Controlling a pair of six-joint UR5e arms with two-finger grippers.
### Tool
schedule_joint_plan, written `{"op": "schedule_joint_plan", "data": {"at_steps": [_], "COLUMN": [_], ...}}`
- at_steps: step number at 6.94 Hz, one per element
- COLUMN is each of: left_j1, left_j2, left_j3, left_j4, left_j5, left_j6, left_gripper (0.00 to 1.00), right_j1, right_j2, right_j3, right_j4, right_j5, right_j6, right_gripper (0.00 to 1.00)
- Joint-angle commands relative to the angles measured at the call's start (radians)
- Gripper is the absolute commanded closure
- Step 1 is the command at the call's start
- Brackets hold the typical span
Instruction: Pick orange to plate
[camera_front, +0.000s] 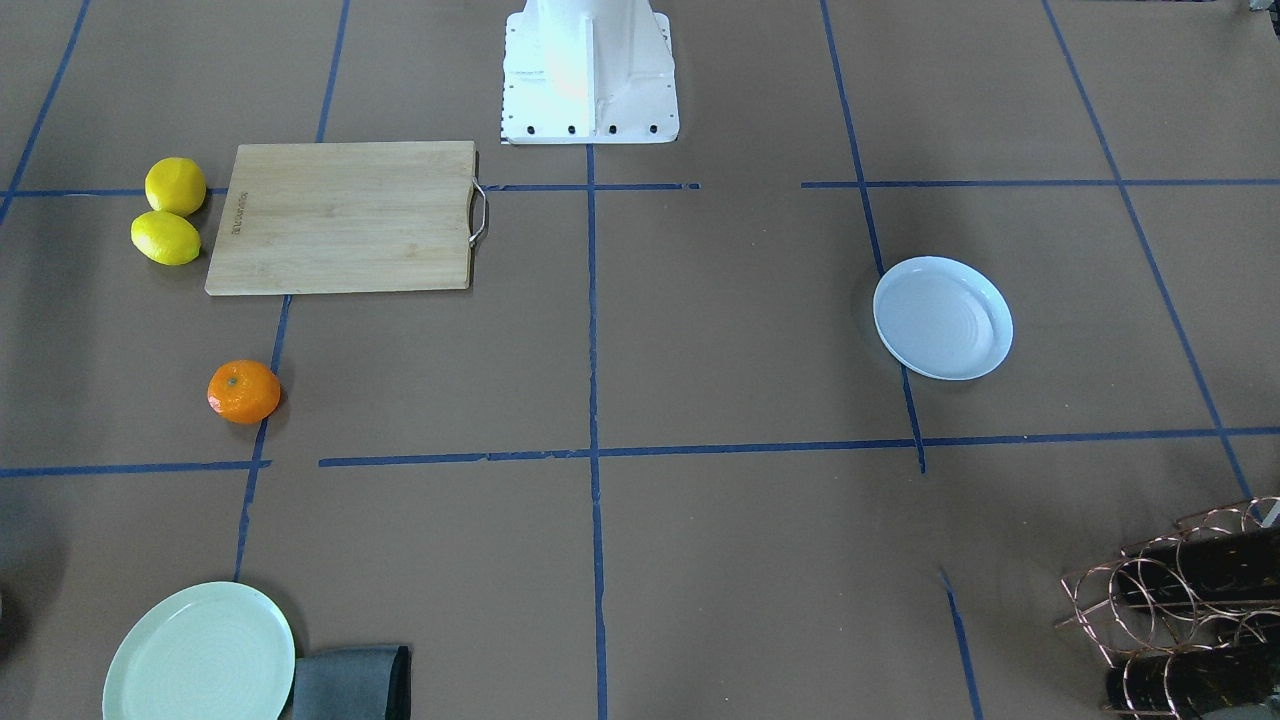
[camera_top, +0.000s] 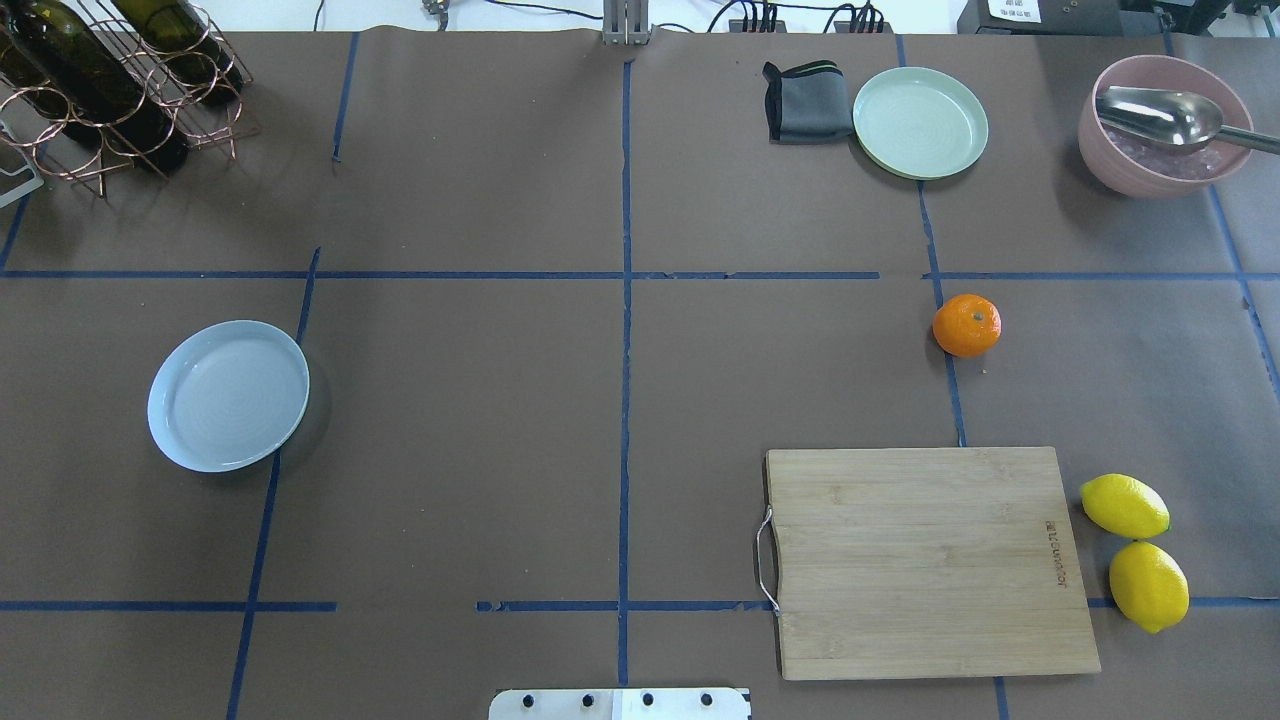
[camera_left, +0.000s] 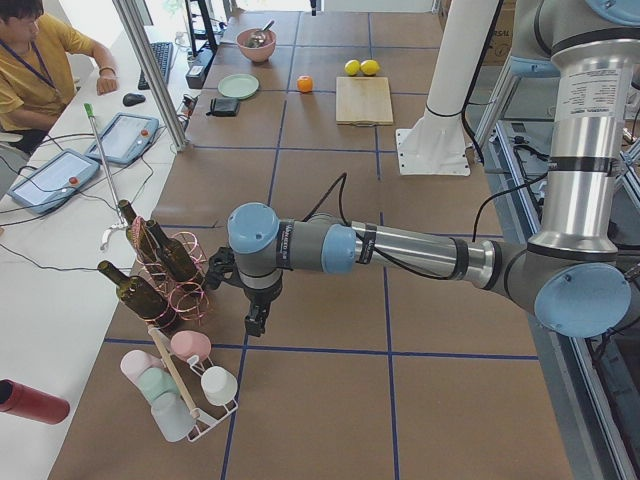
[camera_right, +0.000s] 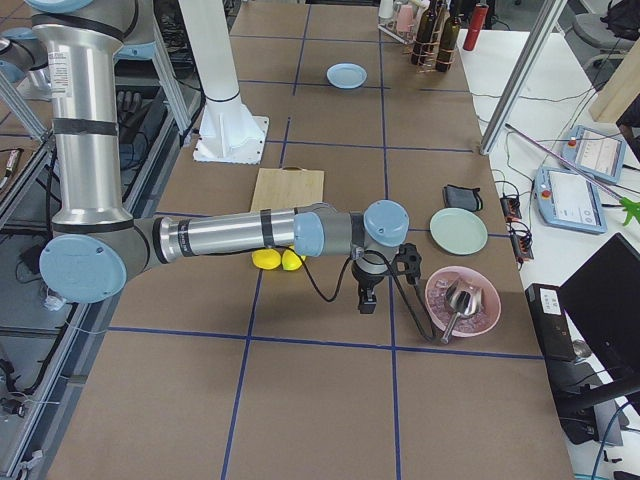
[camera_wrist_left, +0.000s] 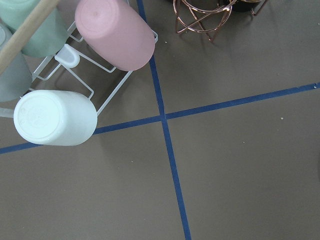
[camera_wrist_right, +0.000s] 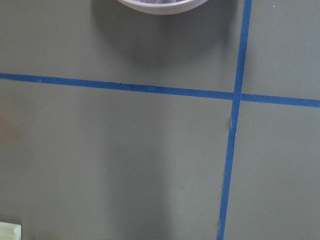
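The orange (camera_front: 243, 391) (camera_top: 966, 325) lies alone on the brown table, beyond the far edge of the cutting board on my right side. The pale blue-white plate (camera_front: 942, 318) (camera_top: 228, 395) sits empty on my left side, far from the fruit. Neither arm shows in the overhead or front views. My left gripper (camera_left: 256, 322) hangs near the wine rack at the table's left end. My right gripper (camera_right: 367, 298) hangs beside the pink bowl at the right end. Only the side views show them, and both are open.
A wooden cutting board (camera_top: 935, 560) lies at my near right with two lemons (camera_top: 1135, 550) beside it. A pale green plate (camera_top: 920, 122), a grey cloth (camera_top: 805, 102) and a pink bowl with a spoon (camera_top: 1160, 125) stand far right. A copper wine rack (camera_top: 110, 85) stands far left.
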Motion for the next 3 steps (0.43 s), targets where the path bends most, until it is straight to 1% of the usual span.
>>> {"op": "schedule_joint_plan", "data": {"at_steps": [1,2,3], "left_j1": [0.096,0.242,0.356], "left_j2": [0.009,0.001,-0.005], "left_j3": [0.003,0.010,0.025], "left_j4": [-0.181,-0.211,-0.326], "left_j5": [-0.095,-0.097,-0.076], "left_j6": [-0.022,-0.162,-0.353], "left_gripper": [0.00,0.00,0.00], "right_j1": [-0.011,-0.019,-0.019], "right_j2": [0.000,-0.001,-0.004], "right_j3": [0.004,-0.005,-0.003], "right_j4": [0.008,0.049,0.051], "right_j5": [0.000,-0.001,0.000], "right_j6": [0.000,0.002,0.005], "right_gripper": [0.00,0.00,0.00]}}
